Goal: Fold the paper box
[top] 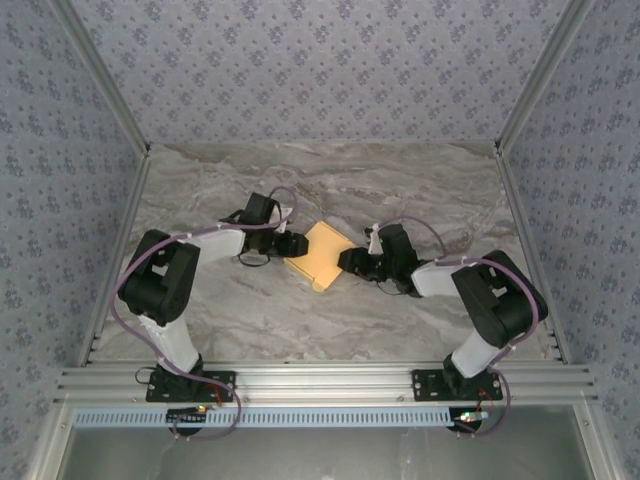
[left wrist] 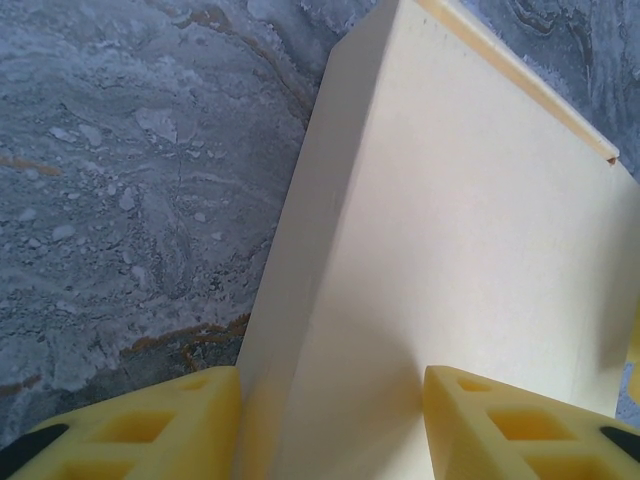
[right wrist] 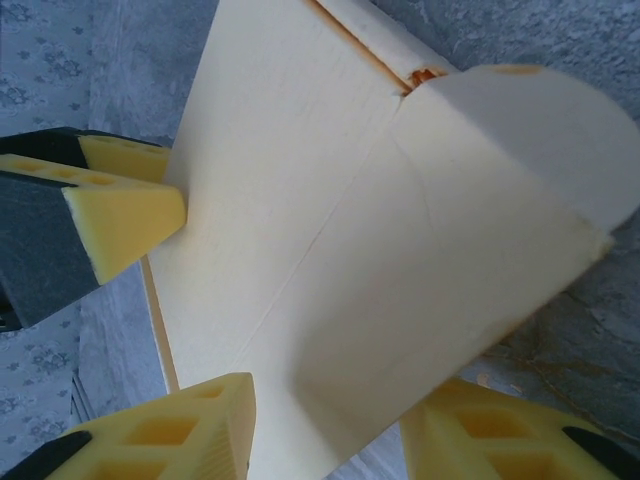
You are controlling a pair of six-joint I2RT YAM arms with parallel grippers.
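Observation:
The paper box (top: 322, 255) is a yellow cardboard sheet, partly folded, lying mid-table between both arms. My left gripper (top: 293, 243) meets its left edge and my right gripper (top: 350, 262) its right edge. In the left wrist view the paper box (left wrist: 460, 230) has a side wall standing up beside the left finger (left wrist: 150, 430). The left gripper (left wrist: 332, 375) is half open, its jaws apart over the box's folded edge. In the right wrist view a rounded flap (right wrist: 470, 220) sticks out at the upper right, beyond the jaws of the right gripper (right wrist: 328, 400). A left-arm fingertip (right wrist: 120, 225) touches the far panel.
The grey marble table (top: 300, 190) stretches around the box. Slanted aluminium rails (top: 110, 110) and patterned walls close in the sides and back. A metal rail (top: 320, 380) with both arm bases runs along the near edge.

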